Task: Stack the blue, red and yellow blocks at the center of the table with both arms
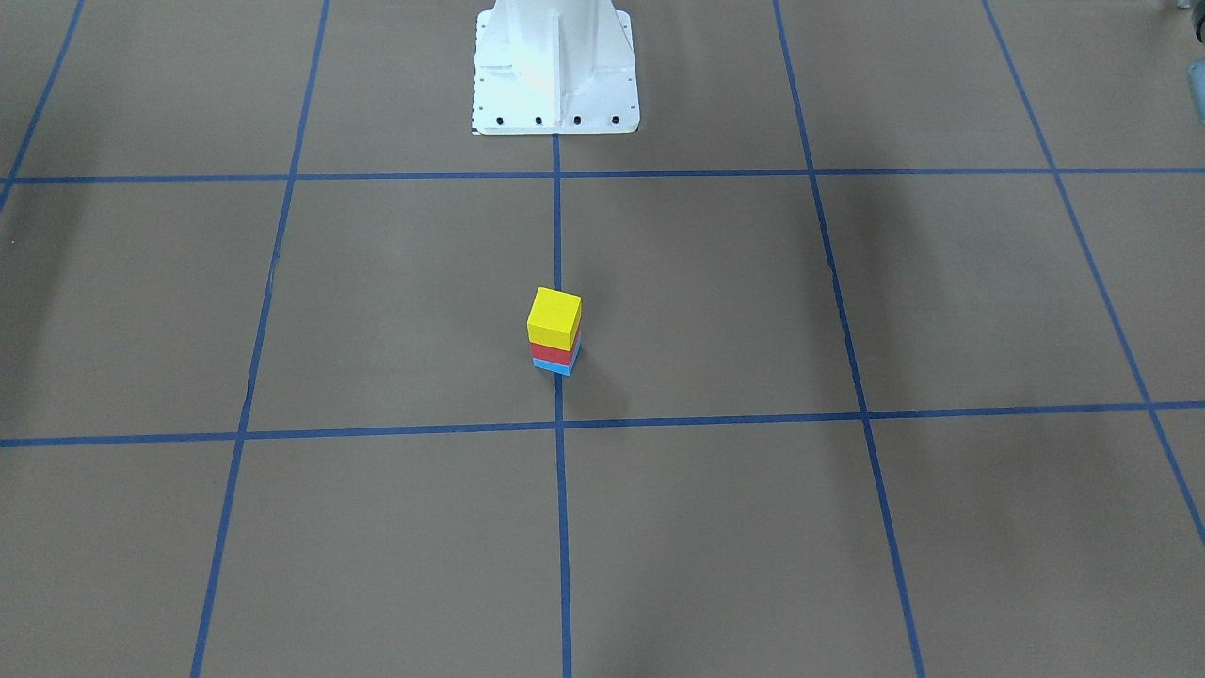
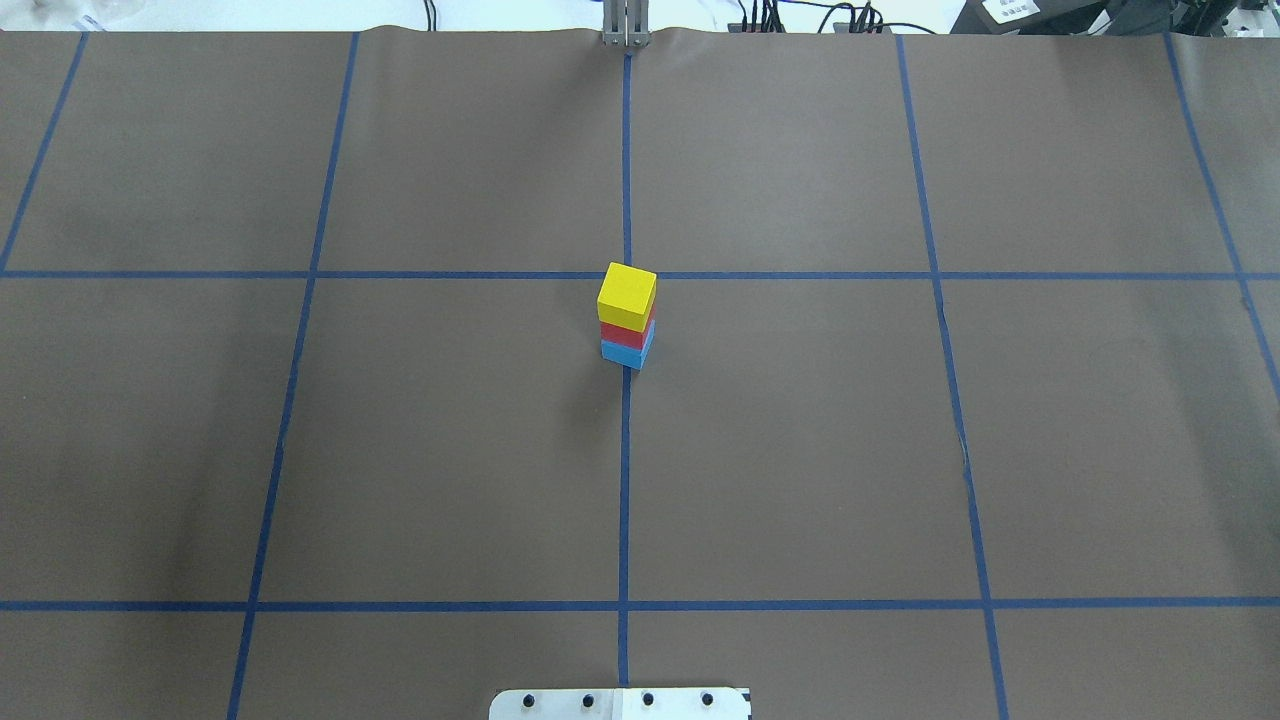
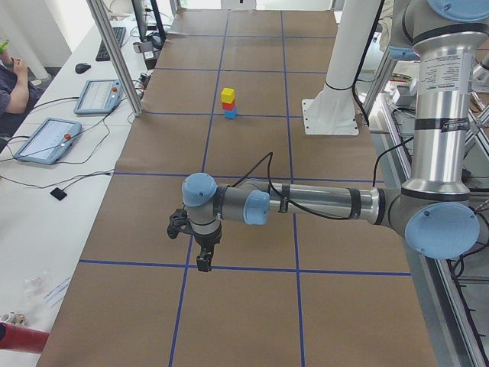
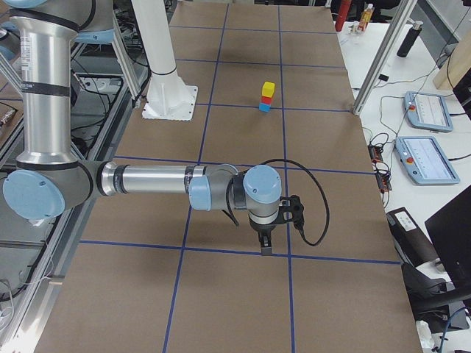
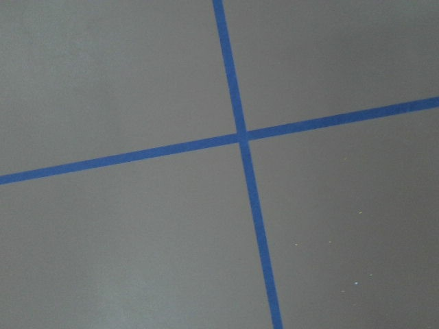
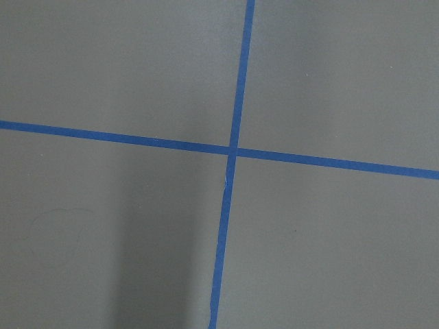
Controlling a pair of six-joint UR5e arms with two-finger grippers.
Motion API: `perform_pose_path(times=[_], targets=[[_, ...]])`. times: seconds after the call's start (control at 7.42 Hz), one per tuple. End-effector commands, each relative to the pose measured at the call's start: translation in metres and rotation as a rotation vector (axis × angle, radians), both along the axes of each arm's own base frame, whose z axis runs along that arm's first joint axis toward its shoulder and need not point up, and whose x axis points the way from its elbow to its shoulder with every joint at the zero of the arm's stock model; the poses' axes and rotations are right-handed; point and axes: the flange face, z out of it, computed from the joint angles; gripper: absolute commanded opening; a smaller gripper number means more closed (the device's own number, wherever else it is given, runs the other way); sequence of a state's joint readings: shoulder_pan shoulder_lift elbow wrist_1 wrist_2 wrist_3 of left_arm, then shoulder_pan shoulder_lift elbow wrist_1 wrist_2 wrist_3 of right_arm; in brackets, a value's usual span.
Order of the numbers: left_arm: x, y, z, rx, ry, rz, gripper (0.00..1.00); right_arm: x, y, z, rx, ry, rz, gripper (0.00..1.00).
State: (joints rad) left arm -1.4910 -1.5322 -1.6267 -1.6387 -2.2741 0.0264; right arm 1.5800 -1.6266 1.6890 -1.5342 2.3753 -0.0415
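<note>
You have the brown surface (image 2: 450,450) before you, marked with a blue tape grid (image 2: 624,480). The left arm (image 3: 321,202) reaches out low over one end of it, and its left end effector (image 3: 202,264) points down near a tape crossing. The right arm (image 4: 147,179) does the same at the other end with the right end effector (image 4: 264,248). You cannot tell whether either one's fingers are apart or together. Well apart from both, at the surface's center, the yellow block (image 2: 628,295) sits on the red block (image 2: 622,335), which sits on the blue block (image 2: 620,354).
</note>
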Motion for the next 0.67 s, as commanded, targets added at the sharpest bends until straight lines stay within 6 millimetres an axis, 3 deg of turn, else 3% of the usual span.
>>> perform_pose_path(times=[0.0,0.27,0.54], targets=[[-0.022,0.007,-0.018,-0.012,0.109,-0.054,1.00,-0.014,-0.009,-0.008,-0.012,-0.005,-0.001,0.99],[-0.022,0.013,-0.055,-0.047,0.100,-0.059,1.00,-0.014,-0.009,-0.008,-0.016,-0.007,-0.001,0.99],[-0.025,0.014,-0.048,-0.052,0.051,-0.061,1.00,-0.013,-0.009,-0.008,-0.017,-0.007,0.002,0.99]])
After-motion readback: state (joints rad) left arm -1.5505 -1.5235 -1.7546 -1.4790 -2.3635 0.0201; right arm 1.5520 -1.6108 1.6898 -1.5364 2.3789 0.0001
